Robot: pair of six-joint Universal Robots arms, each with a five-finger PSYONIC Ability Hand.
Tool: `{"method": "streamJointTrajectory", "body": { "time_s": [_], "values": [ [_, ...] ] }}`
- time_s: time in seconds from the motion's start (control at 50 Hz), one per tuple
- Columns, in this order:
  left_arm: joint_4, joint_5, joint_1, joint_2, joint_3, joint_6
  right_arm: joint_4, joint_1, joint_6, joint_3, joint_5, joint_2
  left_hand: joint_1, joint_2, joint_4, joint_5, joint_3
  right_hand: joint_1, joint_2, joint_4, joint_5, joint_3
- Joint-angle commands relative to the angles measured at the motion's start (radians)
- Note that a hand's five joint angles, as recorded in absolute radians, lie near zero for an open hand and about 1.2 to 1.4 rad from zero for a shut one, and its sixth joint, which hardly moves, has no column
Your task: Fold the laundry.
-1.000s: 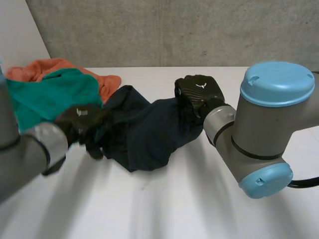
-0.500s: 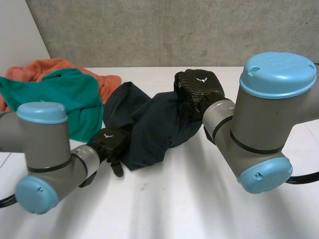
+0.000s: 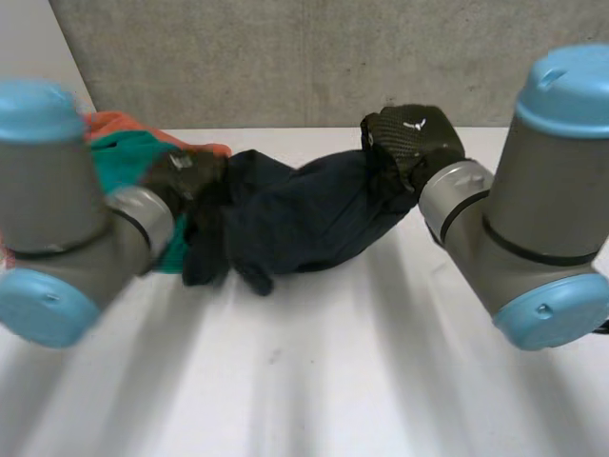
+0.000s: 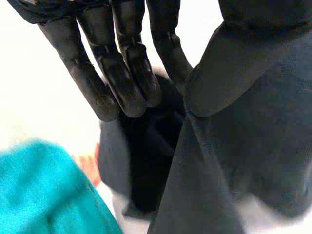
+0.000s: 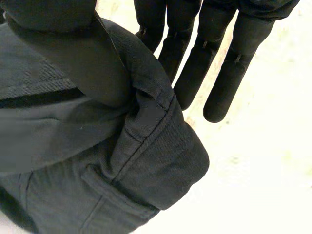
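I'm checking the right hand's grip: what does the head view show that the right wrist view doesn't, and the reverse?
Head view: the left hand at the other end of the dark garment, teal cloth and orange cloth beyond it. Right wrist view: the garment's stitched hem pinched between thumb and straight fingers. Both: the right hand holding that garment over the white table.

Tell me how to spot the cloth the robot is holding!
On the white table, find the robot's left hand and right hand. The dark navy garment is held between them; the teal cloth and orange cloth beside it are bright.
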Motion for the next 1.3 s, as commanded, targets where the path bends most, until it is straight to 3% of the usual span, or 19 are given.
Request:
{"method": "streamJointTrajectory", "body": {
  "time_s": [0.02, 0.22, 0.42, 0.52, 0.66, 0.8, 0.92, 1.0, 1.1, 1.22, 1.24, 1.3],
  "values": [
    [-0.176, 0.136, 0.081, 0.264, 0.149, 0.052, 0.087, 0.018, -0.295, -0.019, -0.004, -0.131, 0.218, 0.202, 0.2, 0.237, 0.209, 0.269, 0.227, 0.204, 0.209, 0.21],
    [-0.298, 0.12, 0.09, 0.094, 0.246, 0.118, 0.164, 0.04, -0.437, -0.017, 0.03, -0.147, 0.218, 0.202, 0.2, 0.237, 0.209, 0.269, 0.227, 0.204, 0.209, 0.21],
    [-0.241, 0.051, 0.052, -0.234, 0.365, 0.208, 0.151, 0.043, -0.445, -0.071, 0.035, 0.077, 0.218, 0.202, 0.2, 0.237, 0.209, 0.269, 0.227, 0.204, 0.209, 0.21],
    [-0.174, 0.067, 0.053, -0.316, 0.601, 0.172, 0.049, 0.037, -0.367, -0.238, 0.071, 0.189, 0.218, 0.202, 0.2, 0.237, 0.209, 0.269, 0.227, 0.204, 0.209, 0.21],
    [-0.099, 0.061, 0.047, -0.27, 1.028, 0.034, -0.217, 0.011, -0.207, -0.494, 0.168, 0.177, 0.218, 0.202, 0.2, 0.237, 0.209, 0.269, 0.227, 0.204, 0.209, 0.21],
    [-0.216, -0.016, 0.044, -0.296, 1.292, 0.007, -0.3, 0.018, -0.181, -0.548, 0.136, 0.118, 0.218, 0.202, 0.2, 0.237, 0.209, 0.269, 0.227, 0.204, 0.209, 0.21],
    [-0.355, -0.012, 0.021, -0.323, 1.147, 0.004, -0.102, 0.018, -0.192, -0.465, 0.084, 0.097, 0.218, 0.202, 0.2, 0.237, 0.209, 0.269, 0.227, 0.204, 0.209, 0.21],
    [-0.411, -0.007, 0.021, -0.307, 0.923, 0.0, 0.05, 0.012, -0.207, -0.352, 0.044, 0.1, 0.218, 0.202, 0.2, 0.237, 0.209, 0.269, 0.227, 0.204, 0.209, 0.21],
    [-0.332, 0.028, 0.012, -0.3, 0.592, 0.024, 0.183, -0.003, -0.257, -0.139, 0.015, 0.124, 0.218, 0.202, 0.2, 0.237, 0.209, 0.269, 0.227, 0.204, 0.209, 0.21],
    [-0.195, 0.036, 0.001, -0.368, 0.415, 0.109, 0.133, -0.021, -0.308, 0.0, 0.007, 0.209, 0.218, 0.202, 0.2, 0.237, 0.209, 0.269, 0.227, 0.204, 0.209, 0.21],
    [-0.177, 0.033, 0.0, -0.397, 0.401, 0.13, 0.099, -0.023, -0.304, 0.021, 0.007, 0.23, 0.094, 0.077, 0.076, 0.112, 0.084, 0.217, 0.174, 0.151, 0.156, 0.158],
    [-0.181, 0.028, -0.005, -0.421, 0.395, 0.159, 0.064, -0.025, -0.296, 0.046, 0.01, 0.25, -0.466, -0.483, -0.484, -0.448, -0.476, -0.442, -0.485, -0.508, -0.503, -0.501]
  ]
}}
